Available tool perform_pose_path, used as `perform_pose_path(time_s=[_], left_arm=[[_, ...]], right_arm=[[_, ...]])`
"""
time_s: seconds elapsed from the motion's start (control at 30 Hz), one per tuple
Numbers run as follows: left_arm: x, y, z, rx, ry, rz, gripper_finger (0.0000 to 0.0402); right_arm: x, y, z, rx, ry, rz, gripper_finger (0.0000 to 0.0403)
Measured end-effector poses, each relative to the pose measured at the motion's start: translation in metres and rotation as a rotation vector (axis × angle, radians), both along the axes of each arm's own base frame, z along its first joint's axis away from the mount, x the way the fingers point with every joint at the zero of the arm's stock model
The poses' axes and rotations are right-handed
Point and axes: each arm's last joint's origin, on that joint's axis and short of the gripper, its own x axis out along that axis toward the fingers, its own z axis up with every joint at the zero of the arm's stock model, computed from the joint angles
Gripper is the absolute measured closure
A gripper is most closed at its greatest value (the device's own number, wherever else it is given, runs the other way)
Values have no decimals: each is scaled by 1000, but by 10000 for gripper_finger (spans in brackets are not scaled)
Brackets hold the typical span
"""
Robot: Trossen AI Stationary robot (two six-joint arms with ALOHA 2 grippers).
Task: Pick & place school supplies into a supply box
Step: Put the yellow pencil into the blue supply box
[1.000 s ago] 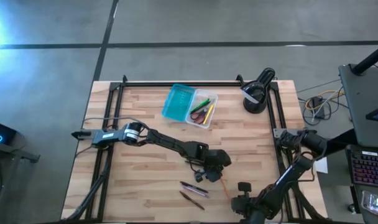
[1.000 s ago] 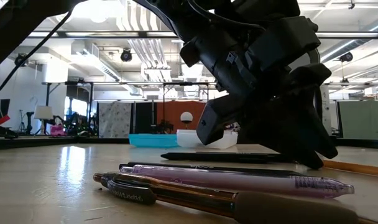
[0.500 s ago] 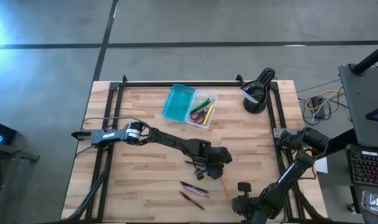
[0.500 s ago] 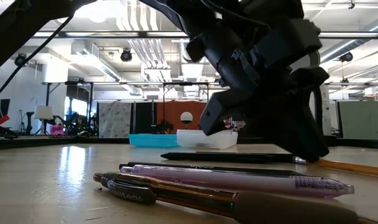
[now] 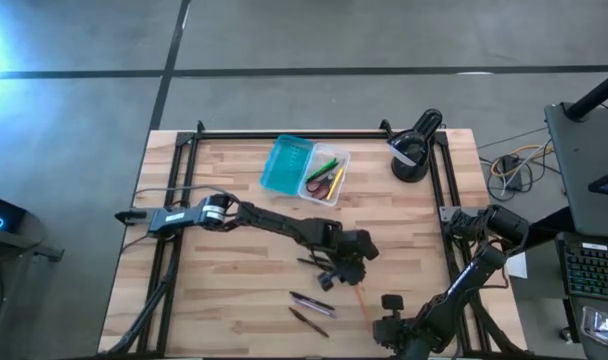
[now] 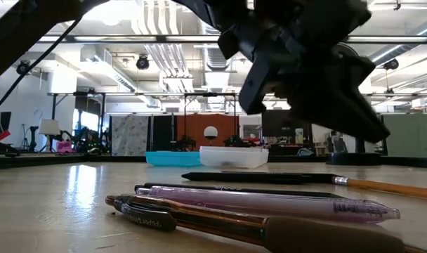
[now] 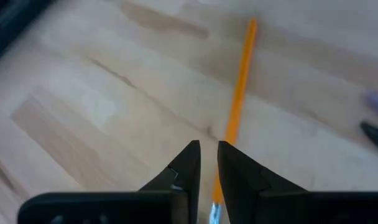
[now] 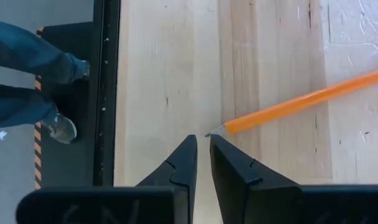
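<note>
Orange pencil (image 7: 240, 81) lies flat on the wooden table (image 5: 224, 300), near two dark pens (image 5: 311, 308). Left gripper (image 7: 204, 163) hangs above it, fingers nearly together and apparently holding nothing. Right gripper (image 8: 201, 155), at the table's near edge, is likewise almost closed and empty. Supply box (image 5: 304, 170) sits well apart, scissors (image 5: 322, 180) inside.

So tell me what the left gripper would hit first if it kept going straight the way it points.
Probably the orange pencil: in the wrist view it lies on the table directly ahead of the left gripper, though depth is hard to judge.
</note>
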Motion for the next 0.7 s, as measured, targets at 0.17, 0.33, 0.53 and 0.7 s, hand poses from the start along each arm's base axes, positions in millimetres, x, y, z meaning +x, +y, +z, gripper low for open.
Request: perform_pose_path(time_s=[0.17, 0.33, 0.53, 0.7], left_arm=[[0, 4, -13, 38, 18, -10, 363], [1, 5, -25, 42, 45, -9, 363], [0, 5, -26, 38, 65, -13, 363], [-1, 5, -26, 39, 69, -13, 363]], right_arm=[[0, 0, 0, 5, -1, -5, 364], [0, 0, 0, 9, -3, -8, 364], [0, 0, 0, 7, -3, -8, 364], [0, 0, 0, 8, -2, -10, 364]])
